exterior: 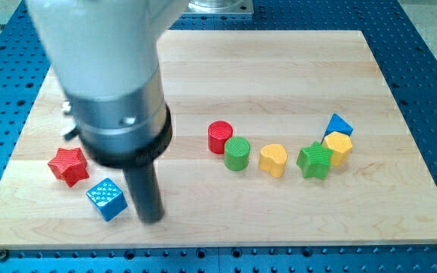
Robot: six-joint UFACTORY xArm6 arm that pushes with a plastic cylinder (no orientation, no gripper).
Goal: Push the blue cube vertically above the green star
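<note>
1. Tool state: no gripper fitted, so nothing spreads or pinches. Arm ends in a plain dark rod; my tip sits on the board near the near edge, left of centre. Nothing held.
2. Task obj: blue cube lies near-left on the board, just beside my tip on its left side. Whether they touch, cannot tell; gap looks v. small.
3. Ref obj: green star lies well apart to the right, mid-depth, in a row of blocks.
4. Key relation: my tip is on the cube's right, i.e. between cube and star. Judgement: that is the wrong side for a rightward push; tip likely needs to get round to the cube's left/near side first.
5. Orientation: cube sits rotated, corners pointing roughly left/right and near/far, diamond-like. No long axis; faces equal. A push on a corner may spin it.
6. Goal spot: far side of the star. Yellow block and blue triangular block sit just far-right of the star, yellow touching or nearly so. Risk: crowding on approach.
7. Other blocks: red star just far-left of the cube; red cylinder, green cylinder, yellow heart-like block lie across a direct route.
</note>
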